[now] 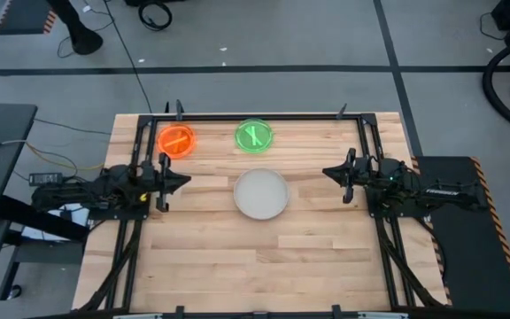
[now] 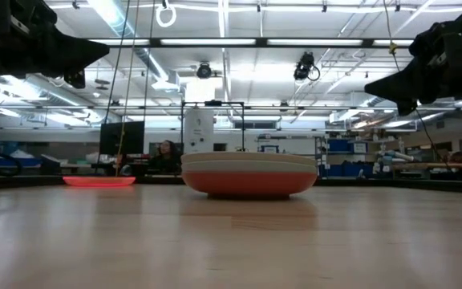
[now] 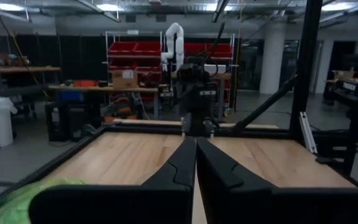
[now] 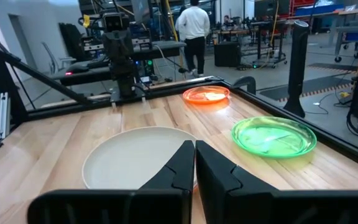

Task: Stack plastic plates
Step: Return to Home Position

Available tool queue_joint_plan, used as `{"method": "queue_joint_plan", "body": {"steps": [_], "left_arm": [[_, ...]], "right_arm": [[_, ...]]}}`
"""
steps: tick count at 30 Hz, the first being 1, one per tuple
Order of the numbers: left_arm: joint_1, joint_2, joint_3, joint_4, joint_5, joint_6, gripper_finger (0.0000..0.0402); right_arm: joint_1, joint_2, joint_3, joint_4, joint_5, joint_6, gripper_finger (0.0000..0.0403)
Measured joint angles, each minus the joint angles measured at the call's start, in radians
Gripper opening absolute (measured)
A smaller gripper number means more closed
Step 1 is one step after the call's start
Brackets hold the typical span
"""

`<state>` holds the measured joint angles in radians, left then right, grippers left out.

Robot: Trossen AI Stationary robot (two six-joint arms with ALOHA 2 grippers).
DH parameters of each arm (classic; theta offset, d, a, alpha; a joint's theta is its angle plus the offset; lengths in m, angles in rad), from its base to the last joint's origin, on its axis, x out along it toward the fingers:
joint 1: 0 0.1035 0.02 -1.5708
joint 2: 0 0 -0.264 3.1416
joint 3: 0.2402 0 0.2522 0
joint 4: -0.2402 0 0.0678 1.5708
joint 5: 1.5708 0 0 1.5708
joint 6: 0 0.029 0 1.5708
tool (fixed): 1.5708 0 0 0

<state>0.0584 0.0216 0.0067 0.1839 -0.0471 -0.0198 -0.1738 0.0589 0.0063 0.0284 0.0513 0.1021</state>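
Note:
A stack of larger plates [image 1: 261, 193] rests on the table's middle, a beige one on top [image 4: 138, 158] and a red-orange one at the bottom [image 2: 249, 183]. A small neon orange plate [image 1: 176, 140] and a small neon green plate [image 1: 254, 135] lie flat near the far edge. My left gripper [image 1: 184, 180] is shut and empty, raised at the left side, pointing right. My right gripper [image 1: 328, 172] is shut and empty, raised at the right side, pointing left.
A black metal frame [image 1: 264, 116] runs around the wooden table's edges. Bare wood [image 1: 264, 266] lies between the stack and the near edge. A person [image 4: 194, 28] stands in the room beyond the table.

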Motion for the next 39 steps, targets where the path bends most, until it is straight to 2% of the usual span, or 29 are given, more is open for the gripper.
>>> {"method": "queue_joint_plan", "body": {"steps": [39], "left_arm": [[0.000, 0.000, 0.000, -0.001, 0.000, -0.029, 0.0021]], "right_arm": [[0.000, 0.000, 0.000, 0.000, 0.000, 0.000, 0.0026]]}}
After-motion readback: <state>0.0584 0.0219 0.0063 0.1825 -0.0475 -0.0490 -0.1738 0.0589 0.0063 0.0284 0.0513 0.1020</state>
